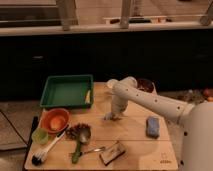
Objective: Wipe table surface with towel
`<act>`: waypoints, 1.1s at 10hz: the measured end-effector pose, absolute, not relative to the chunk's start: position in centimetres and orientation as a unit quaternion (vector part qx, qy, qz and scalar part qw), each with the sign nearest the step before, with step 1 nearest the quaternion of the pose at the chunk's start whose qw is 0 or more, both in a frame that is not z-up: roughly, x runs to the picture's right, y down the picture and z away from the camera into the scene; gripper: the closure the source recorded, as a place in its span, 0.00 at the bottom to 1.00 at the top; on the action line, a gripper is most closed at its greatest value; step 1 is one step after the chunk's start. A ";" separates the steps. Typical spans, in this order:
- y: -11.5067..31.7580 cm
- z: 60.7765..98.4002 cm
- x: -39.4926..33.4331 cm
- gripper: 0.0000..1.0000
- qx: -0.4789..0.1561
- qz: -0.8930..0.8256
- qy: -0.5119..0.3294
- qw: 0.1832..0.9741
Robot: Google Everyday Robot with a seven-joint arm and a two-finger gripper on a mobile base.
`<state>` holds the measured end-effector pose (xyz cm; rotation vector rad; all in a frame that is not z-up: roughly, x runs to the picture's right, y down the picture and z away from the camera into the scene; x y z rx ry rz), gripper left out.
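A blue folded towel [152,126] lies flat on the right part of the wooden table [135,150]. My white arm reaches in from the right, bends at an elbow [125,84] and points down. My gripper [111,116] is low over the table's middle, left of the towel and well apart from it. Nothing shows in the gripper.
A green tray [67,91] stands at the back left. An orange bowl [55,120], a green cup [40,136], a brush [44,150] and a green ladle [80,142] lie at the front left. A brown block [112,152] sits at the front. A dark bowl [146,85] stands behind the arm.
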<state>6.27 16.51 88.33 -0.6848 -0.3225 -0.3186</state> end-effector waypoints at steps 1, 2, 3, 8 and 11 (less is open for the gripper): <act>16.2 88.6 5.4 1.00 -0.329 -0.167 -0.168 0.914; 15.9 88.6 4.3 1.00 -0.322 -0.186 -0.188 0.909; 16.0 87.9 3.2 1.00 -0.315 -0.215 -0.219 0.898; 19.7 83.6 1.9 1.00 -0.335 -0.285 -0.281 0.853; 21.4 84.3 3.9 1.00 -0.374 -0.294 -0.246 0.845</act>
